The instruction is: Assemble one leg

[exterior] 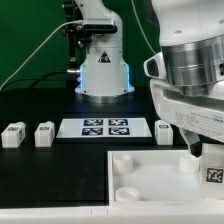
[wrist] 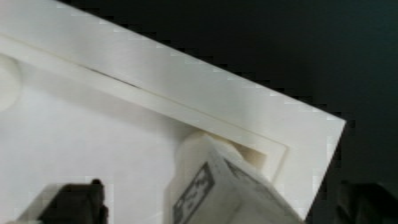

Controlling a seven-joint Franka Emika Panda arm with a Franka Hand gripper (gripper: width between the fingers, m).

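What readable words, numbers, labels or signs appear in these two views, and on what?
None: no words or numbers are legible in either view.
Marker board: black-and-white square tags, patterns only.
Legs: tags too small to read.
Leg by the gripper: tag blurred.

A: Light OK? 
B: Bright from above, blue glow on the arm base [exterior: 103, 75] by the worktop's far edge. White panel [exterior: 150, 170] near blown out.
A: Sharpness?
B: Both pics soft, low-res. Wrist view blurry; gripper fingers [wrist: 71, 203] dark, out of focus.
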